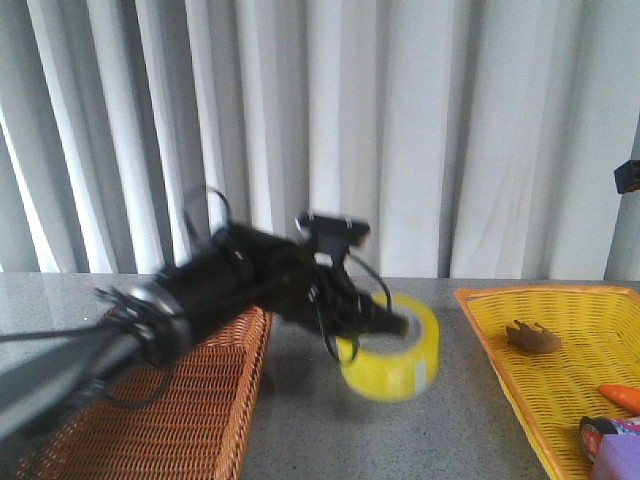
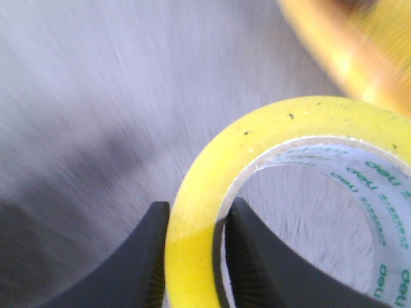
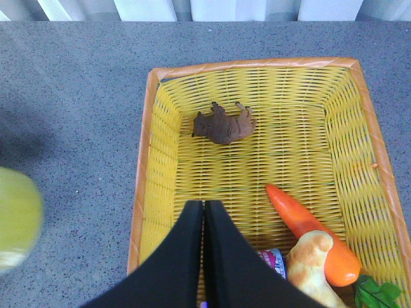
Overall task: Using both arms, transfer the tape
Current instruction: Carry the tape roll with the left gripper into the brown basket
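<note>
Left pincer (image 2: 192, 269) is closed on the tape (image 1: 392, 348): in the left wrist view one dark finger (image 2: 144, 263) presses the yellow outside of the roll and the other sits against the white printed core, so the wall of the roll is clamped between them. In the front view the left arm (image 1: 210, 290) reaches from about 8 o'clock toward the middle of the picture, and the tape hangs at its tip, slightly blurred, above the grey bench (image 1: 430, 440). I cannot tell if the roll touches the bench. It lies between the two baskets: the brown wicker basket (image 1: 170, 410) is at 9 o'clock from it, partly under the arm, and the yellow basket (image 1: 560, 340) is at 3 o'clock, apart from the roll.

Right pincer (image 3: 203, 256) has its two black fingers pressed together with nothing between them. It hangs over the near wall of the yellow basket. In the right wrist view this basket holds a small brown toy animal (image 3: 223, 125), an orange carrot (image 3: 314, 234) and a pale bread-like piece (image 3: 311, 263) just beside the carrot; a small printed item is half hidden under the fingers. The tape shows there only as a blurred yellow-green shape at 9 o'clock, outside the basket.
</note>
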### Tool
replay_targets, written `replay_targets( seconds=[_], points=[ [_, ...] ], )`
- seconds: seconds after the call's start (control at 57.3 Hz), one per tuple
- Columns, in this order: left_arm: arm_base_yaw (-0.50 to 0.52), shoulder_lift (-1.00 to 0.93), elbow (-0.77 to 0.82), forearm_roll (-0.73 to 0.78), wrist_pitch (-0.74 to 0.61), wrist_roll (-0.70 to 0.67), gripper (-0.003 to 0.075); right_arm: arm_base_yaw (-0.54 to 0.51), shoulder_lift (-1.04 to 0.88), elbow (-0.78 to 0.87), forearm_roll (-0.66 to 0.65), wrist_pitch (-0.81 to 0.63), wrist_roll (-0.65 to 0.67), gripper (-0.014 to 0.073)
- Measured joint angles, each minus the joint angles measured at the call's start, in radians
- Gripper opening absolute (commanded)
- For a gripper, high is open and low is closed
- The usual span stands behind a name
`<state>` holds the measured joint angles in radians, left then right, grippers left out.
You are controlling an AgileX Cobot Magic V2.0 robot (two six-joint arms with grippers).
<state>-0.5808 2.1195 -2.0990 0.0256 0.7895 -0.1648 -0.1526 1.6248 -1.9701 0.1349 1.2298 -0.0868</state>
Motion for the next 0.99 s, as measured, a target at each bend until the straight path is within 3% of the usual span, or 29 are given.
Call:
replay_targets(
  seconds=[0.314,0.61,0.994],
  points=[
    [0.121,-0.252,-0.001,0.115,0.054,0.000,-0.0006,0.000,0.000,0.000,0.000,0.001,0.002,-0.0008],
    [0.318,-0.280,0.095,0.131,0.202,0.025,0.0001,0.000,0.000,0.000,0.000,0.002,0.002,-0.0008],
    [0.408,-0.278,0.496,0.122,-0.003,-0.043,0.0015,0.000,0.000,0.000,0.000,0.003,0.002,-0.0008]
  ],
)
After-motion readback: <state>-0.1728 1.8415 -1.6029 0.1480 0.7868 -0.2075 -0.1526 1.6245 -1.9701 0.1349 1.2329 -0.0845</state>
